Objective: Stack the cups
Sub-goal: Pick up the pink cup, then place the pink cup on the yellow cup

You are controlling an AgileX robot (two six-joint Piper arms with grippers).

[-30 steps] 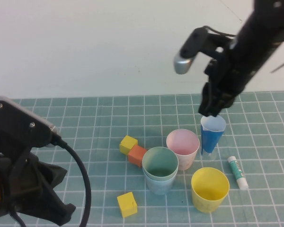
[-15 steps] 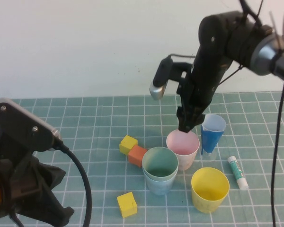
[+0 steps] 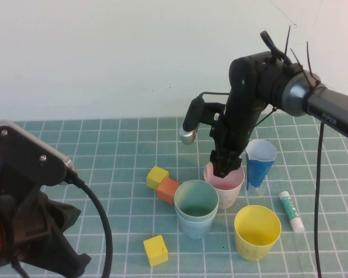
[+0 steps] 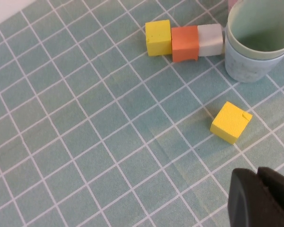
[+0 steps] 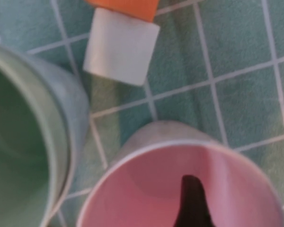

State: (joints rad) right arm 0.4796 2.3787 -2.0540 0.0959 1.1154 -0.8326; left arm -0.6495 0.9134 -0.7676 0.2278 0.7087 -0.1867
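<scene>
Underneath everything, a green gridded mat [image 3: 104, 139] with white lines, backed by a plain white wall [image 3: 104, 52].

At the near left of the high view, the bulky black left arm [image 3: 29, 202], parked high over the mat. Left gripper [image 4: 262, 198] shut and empty, dark fingers pressed together, hovering above bare mat near a loose yellow block [image 3: 155, 250].

From the right, the black right arm [image 3: 261, 87] reaching down over the middle of the mat. Right gripper [image 3: 225, 168] standing at the pink cup's mouth with fingers spread wide, one dark fingertip [image 5: 191, 201] dipped inside the cup, nothing clamped yet as far as can be seen.

Near the centre, the green cup [image 3: 196, 200] nested inside the light blue cup [image 3: 196, 225], upright, just in front and to the left of the pink cup [image 3: 226, 185]. Pink cup upright, close beside the nested pair. Yellow cup [image 3: 257, 231] upright alone, in front and to the right of the pink one, apart from it. Taller dark blue cup [image 3: 260, 165] upright just right of the pink cup.

Left of the cups, a row of small blocks touching end to end: yellow [image 3: 157, 176], orange [image 3: 169, 190], then white [image 4: 210, 39], the white one next to the light blue cup.

At far right, a small white and green tube [image 3: 291, 211] lying on the mat, beside the yellow cup.
</scene>
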